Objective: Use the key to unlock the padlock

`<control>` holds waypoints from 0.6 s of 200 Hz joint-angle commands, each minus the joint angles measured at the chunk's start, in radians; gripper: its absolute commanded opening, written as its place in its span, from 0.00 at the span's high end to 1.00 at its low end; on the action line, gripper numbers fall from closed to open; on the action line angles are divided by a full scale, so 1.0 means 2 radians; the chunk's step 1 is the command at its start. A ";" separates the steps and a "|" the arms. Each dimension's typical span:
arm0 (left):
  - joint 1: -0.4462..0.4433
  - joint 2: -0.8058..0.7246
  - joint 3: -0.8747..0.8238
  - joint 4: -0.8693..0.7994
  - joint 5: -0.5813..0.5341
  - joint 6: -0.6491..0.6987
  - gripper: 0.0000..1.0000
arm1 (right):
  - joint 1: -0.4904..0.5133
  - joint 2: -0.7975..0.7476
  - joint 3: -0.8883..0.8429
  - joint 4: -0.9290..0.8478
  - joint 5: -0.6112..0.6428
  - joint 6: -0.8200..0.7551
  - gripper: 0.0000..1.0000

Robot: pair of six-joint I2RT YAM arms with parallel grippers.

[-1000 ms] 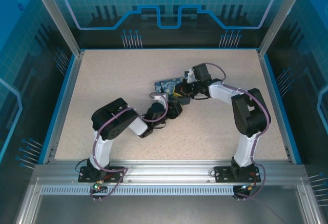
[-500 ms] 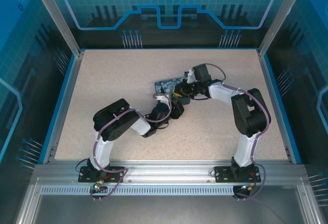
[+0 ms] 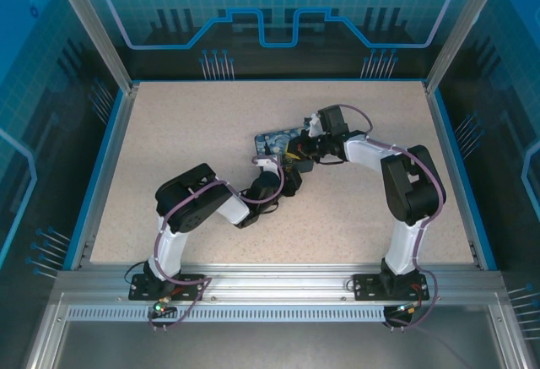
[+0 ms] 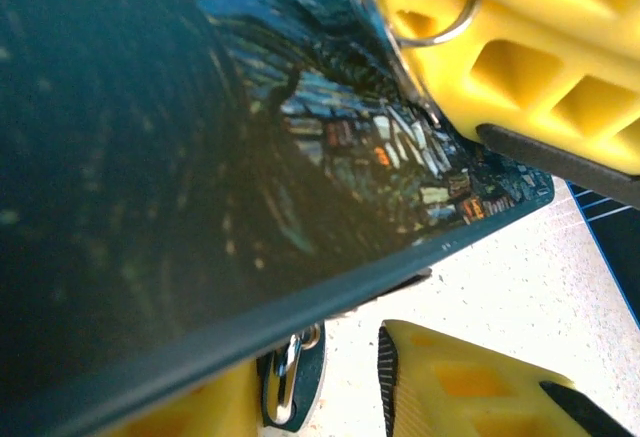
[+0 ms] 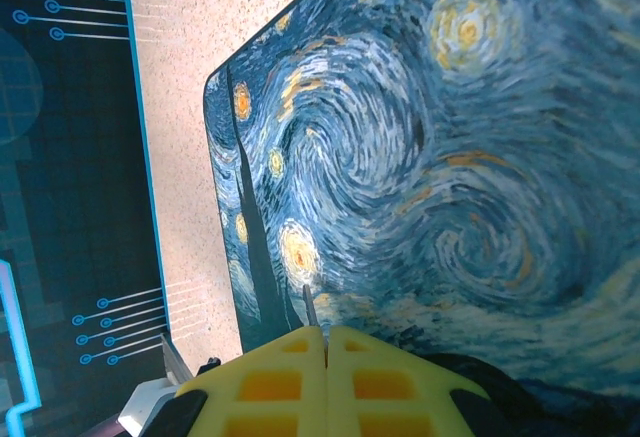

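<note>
The padlock [image 4: 292,377], a dark bluish body with a thin metal shackle, hangs under the near edge of the night-sky box [image 3: 277,140] in the left wrist view. It rests against one yellow finger of my left gripper [image 4: 330,382], which is open, with a gap to the other finger [image 4: 470,387]. My right gripper [image 5: 326,337] is shut on the key [image 5: 310,307], whose slim tip pokes out over the box lid [image 5: 440,137]. In the left wrist view the key [image 4: 400,62] and its ring [image 4: 440,22] hang from the right gripper's yellow fingers [image 4: 520,47] above the lid.
Both grippers meet near the middle of the box's front edge in mid-table, left gripper [image 3: 280,176] and right gripper [image 3: 297,153]. Speckled beige table [image 3: 186,132] lies all round, bounded by blue rails and the metal frame [image 3: 270,289].
The left arm has crept a little to the right and closer to the box. The right arm and the box have not moved.
</note>
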 commanded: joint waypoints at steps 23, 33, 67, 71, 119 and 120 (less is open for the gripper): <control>-0.002 0.016 0.018 -0.002 -0.020 0.008 0.69 | -0.006 0.012 -0.009 -0.006 -0.004 0.003 1.00; -0.002 0.017 0.021 -0.003 -0.020 0.009 0.70 | -0.006 0.013 -0.010 -0.007 -0.003 0.004 1.00; -0.001 0.017 0.024 -0.002 -0.023 0.010 0.74 | -0.005 0.014 -0.009 -0.006 -0.004 0.004 1.00; -0.002 0.018 0.025 -0.002 -0.024 0.011 0.76 | -0.005 0.014 -0.009 -0.006 -0.004 0.004 1.00; -0.001 0.013 0.019 0.004 -0.022 0.008 0.90 | -0.007 0.012 -0.008 -0.009 -0.004 0.003 1.00; -0.001 0.013 0.019 0.004 -0.022 0.008 0.90 | -0.006 0.012 -0.008 -0.009 -0.004 0.003 1.00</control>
